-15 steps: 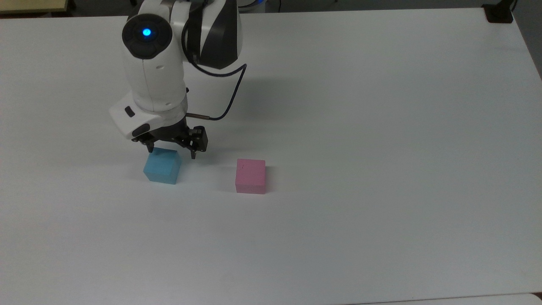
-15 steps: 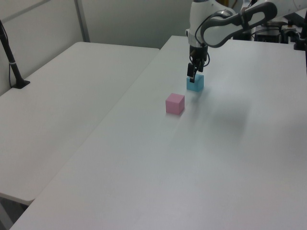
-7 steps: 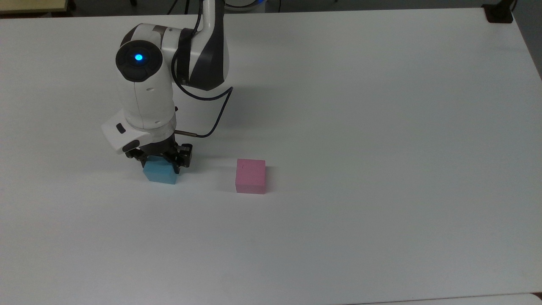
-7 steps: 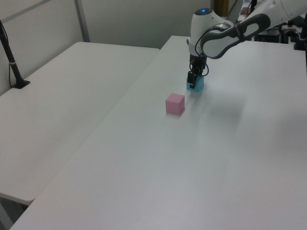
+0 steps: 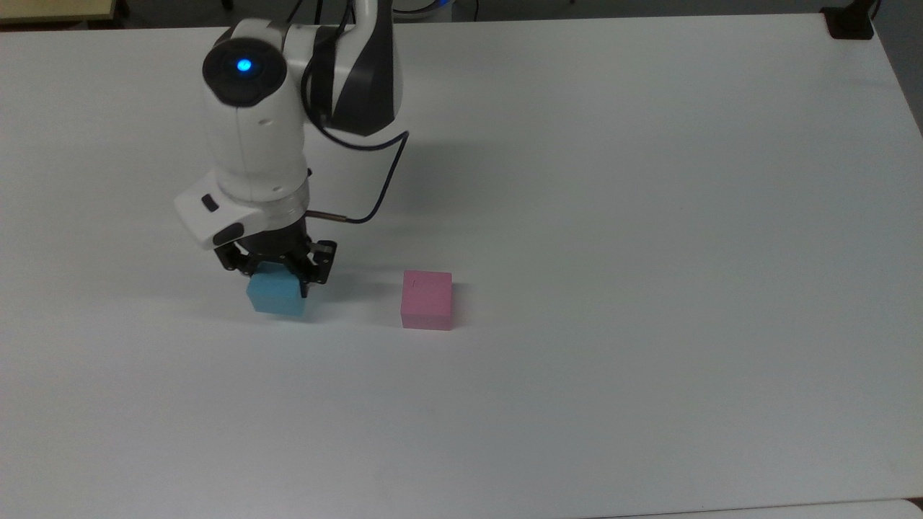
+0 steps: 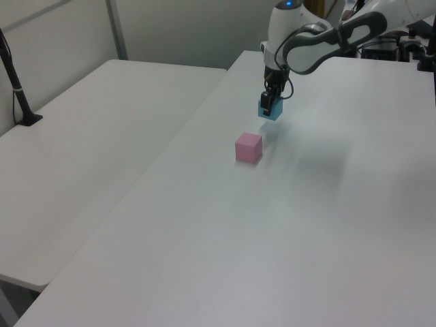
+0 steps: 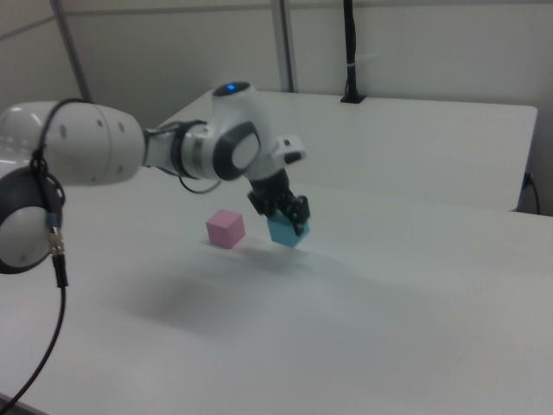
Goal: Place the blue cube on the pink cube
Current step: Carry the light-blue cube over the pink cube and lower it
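Cyan and held off the white table (image 5: 613, 216), the blue cube (image 5: 276, 294) sits clamped in our gripper (image 5: 277, 274); the pink cube (image 5: 427, 300) rests nearby.

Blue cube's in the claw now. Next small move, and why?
Probably keep raising it, then carry it toward the top view's right. The claw is shut on the blue cube, which in the left view hangs just clear of the table. The pink cube sits apart on the table, its top bare, so the blue cube likely needs more height to pass over its top edge.
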